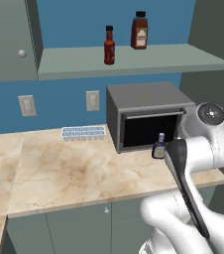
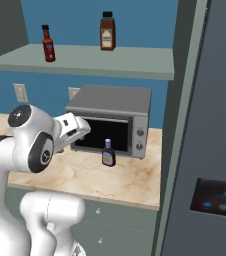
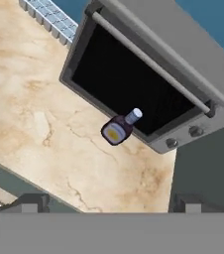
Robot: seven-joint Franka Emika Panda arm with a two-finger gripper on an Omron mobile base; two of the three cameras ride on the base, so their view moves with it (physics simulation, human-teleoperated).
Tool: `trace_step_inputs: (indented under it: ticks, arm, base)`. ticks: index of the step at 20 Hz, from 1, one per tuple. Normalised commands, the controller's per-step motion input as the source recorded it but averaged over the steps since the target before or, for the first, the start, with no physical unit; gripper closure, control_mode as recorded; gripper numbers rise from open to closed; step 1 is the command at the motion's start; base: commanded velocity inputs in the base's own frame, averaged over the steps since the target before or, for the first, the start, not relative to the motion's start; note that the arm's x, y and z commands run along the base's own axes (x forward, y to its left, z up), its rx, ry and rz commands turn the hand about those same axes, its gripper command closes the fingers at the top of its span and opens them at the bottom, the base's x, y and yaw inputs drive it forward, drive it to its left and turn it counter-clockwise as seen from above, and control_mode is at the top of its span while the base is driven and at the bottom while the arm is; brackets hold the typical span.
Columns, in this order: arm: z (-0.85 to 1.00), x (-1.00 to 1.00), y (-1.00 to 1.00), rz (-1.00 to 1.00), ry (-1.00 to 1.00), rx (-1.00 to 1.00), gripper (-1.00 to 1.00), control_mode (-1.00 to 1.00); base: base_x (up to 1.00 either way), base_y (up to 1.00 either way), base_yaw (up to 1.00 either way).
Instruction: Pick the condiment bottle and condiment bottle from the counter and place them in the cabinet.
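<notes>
My jaws stand wide apart and grasp nothing; my gripper (image 3: pixel 106 201) hangs above the table (image 1: pixel 59 173), looking down at the toaster oven (image 2: pixel 112 117), which I take as my landmark. A small purple condiment bottle (image 2: pixel 108 153) with a yellow label and pale cap stands upright on the marble top just in front of the oven's dark glass door, toward its right end, near the two knobs (image 2: pixel 139 139); in the hand view the same bottle (image 3: pixel 120 128) lies well apart from my finger tips. Above the oven runs an open shelf (image 1: pixel 134 62): on it a red sauce bottle (image 1: pixel 109 45) with a black cap stands up and to the left of the oven, and a broader brown bottle (image 1: pixel 139 31) stands further back, more directly over it. To the left of the oven, against the blue wall, an ice cube tray (image 1: pixel 83 133) rests on the table.
</notes>
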Motion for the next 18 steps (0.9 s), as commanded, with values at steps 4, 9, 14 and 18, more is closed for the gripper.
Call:
trace_step_inputs:
  ticks: [4, 9, 14, 18]
  arm:
    - [-0.97, 0.11, -0.57, 0.0, 0.02, 0.05, -1.0, -1.0]
    - [-0.71, 0.15, -0.47, 0.0, 0.0, 0.08, -1.0, -1.0]
    - [-0.32, 0.22, -0.21, 0.0, -0.05, 0.1, -1.0, -1.0]
    - [-0.27, 0.28, -0.06, 0.0, -0.08, 0.13, -1.0, -1.0]
  base:
    - [0.0, 0.0, 0.0]
    - [0.0, 0.0, 0.0]
    - [0.0, 0.0, 0.0]
    - [0.0, 0.0, 0.0]
